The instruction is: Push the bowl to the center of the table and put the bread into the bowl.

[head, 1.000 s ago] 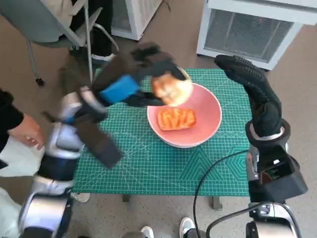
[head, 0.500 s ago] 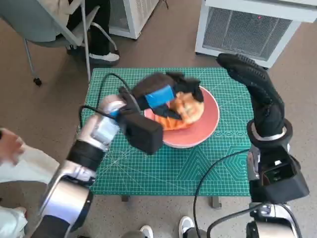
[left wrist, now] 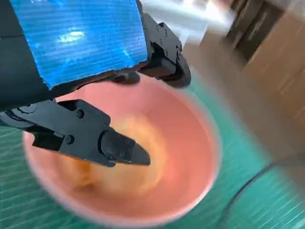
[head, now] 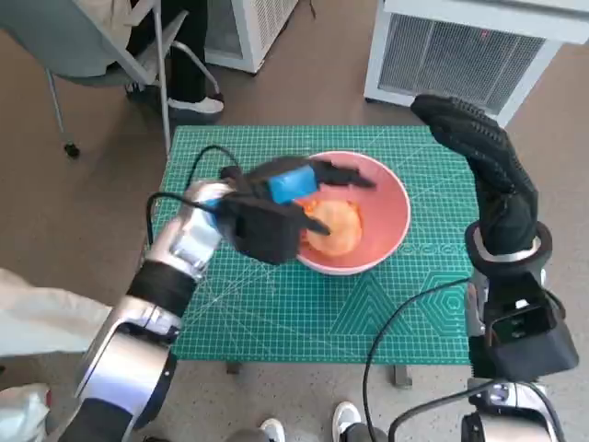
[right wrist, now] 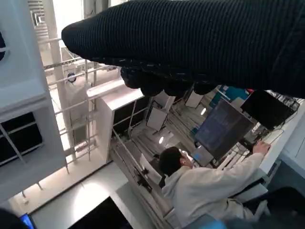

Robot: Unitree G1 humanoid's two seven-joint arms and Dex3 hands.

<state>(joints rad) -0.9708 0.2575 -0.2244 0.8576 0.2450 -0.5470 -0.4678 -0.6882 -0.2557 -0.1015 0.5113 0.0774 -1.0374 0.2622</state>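
The bowl (head: 354, 221) is sitting near the tabletop (head: 276, 304) centre with bread (head: 333, 227) inside (blurred). The left hand (head: 294, 180) is hovering, fingers (left wrist: 119, 148) spread, empty; the right hand (head: 483, 166) is idling, fingers apart.

Bright even daylight; motion-blurred left wrist view.

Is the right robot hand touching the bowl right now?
No. In the head view the right robot hand is raised beside the table's right side, apart from the pink bowl.
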